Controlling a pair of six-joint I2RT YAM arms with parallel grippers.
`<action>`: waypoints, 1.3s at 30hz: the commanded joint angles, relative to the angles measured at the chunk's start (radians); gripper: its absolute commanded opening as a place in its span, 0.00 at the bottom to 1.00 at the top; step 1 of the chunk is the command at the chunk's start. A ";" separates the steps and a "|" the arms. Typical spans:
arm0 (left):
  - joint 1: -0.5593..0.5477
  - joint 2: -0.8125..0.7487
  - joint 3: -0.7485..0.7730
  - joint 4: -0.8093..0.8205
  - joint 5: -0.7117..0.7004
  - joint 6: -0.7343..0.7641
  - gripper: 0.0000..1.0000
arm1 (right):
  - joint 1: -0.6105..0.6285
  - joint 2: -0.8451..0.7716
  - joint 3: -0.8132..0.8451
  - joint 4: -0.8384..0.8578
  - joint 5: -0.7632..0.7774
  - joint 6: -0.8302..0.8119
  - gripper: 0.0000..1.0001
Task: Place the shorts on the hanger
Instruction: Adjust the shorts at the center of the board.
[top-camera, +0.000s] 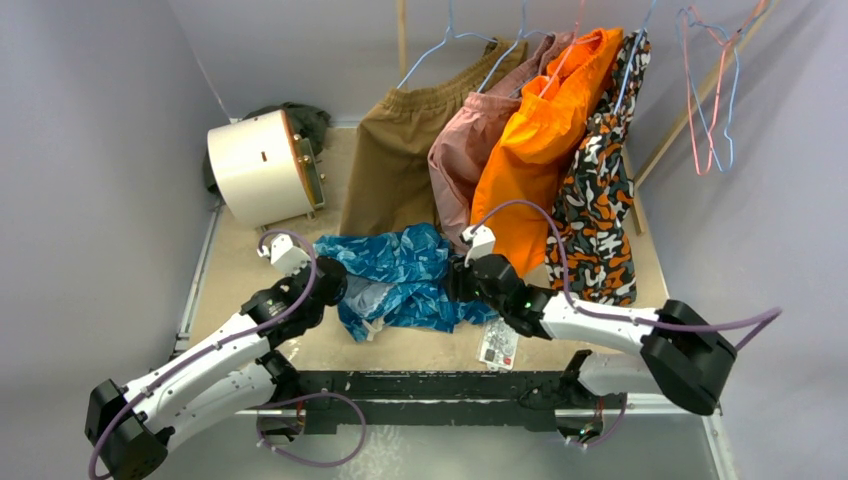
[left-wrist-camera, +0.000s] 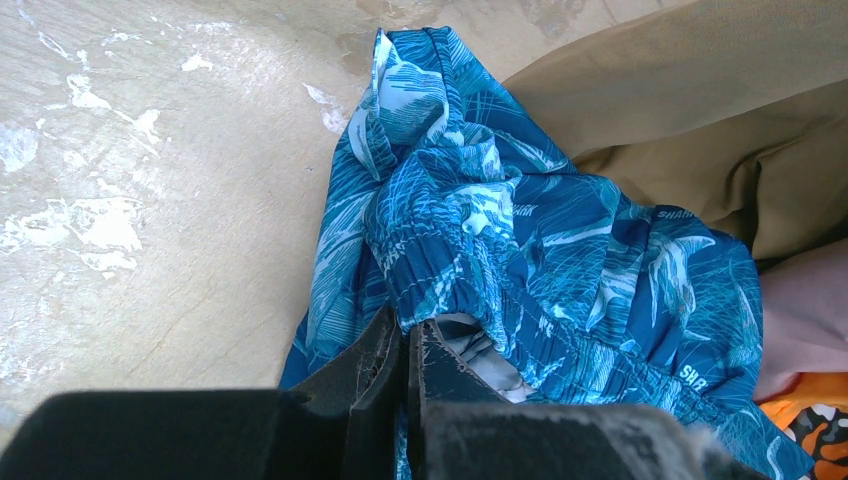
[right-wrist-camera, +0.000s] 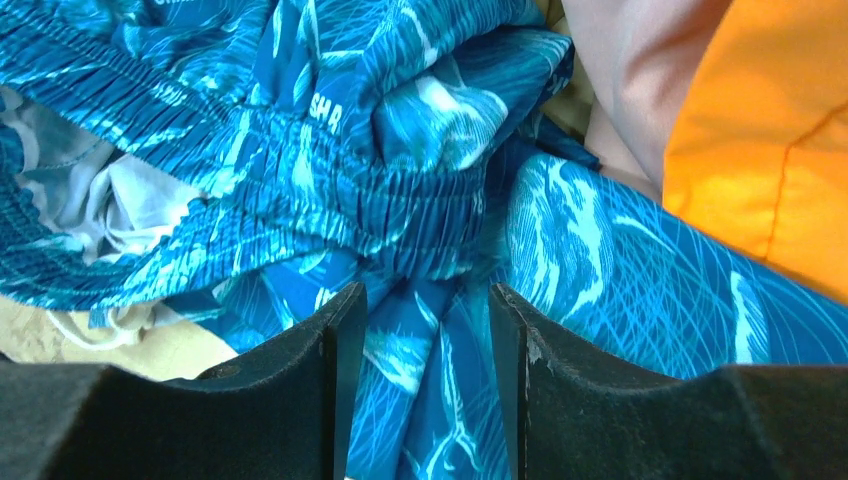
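- Step in hand: you're getting hold of the shiny blue-and-teal wavy-print shorts (top-camera: 400, 275), no hanging yet. They lie crumpled on the tan table top (top-camera: 235, 265), between the two arms and in front of the hanging clothes.
- The thin pink-red wire hanger (top-camera: 697, 100) hangs at the far right, well apart from the shorts. Neither arm is touching it.
- Left gripper (left-wrist-camera: 407, 335): fingers pressed together. The left wrist view shows the elastic waistband edge running right into the tips, so I judge it is pinching that edge.
- Right gripper (right-wrist-camera: 415, 300): jaws spread part-way, facing a bunched fold just below the gathered waistband. The gap is empty and the cloth lies beyond the open fingertips. There's no squeeze on it, so count it as not secured.
- Next move, as a judgement: you need a firm second hold on the waistband, well along from the left pinch, so the band can be stretched open.
- After that you'd need to lift the shorts clear of the table and bring them and the hanger together.
- Risk: the fabric looks slick and the left pinch is thin, so it may slip on the lift.
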 joint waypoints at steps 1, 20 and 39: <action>-0.001 0.002 0.030 0.014 -0.023 -0.004 0.00 | 0.011 -0.070 -0.042 0.017 0.027 -0.009 0.51; 0.000 -0.030 0.033 -0.017 -0.027 0.004 0.00 | 0.011 0.054 0.035 0.104 0.118 0.027 0.47; -0.002 -0.030 0.032 -0.014 0.001 0.010 0.00 | 0.005 0.176 0.121 0.175 0.178 0.066 0.44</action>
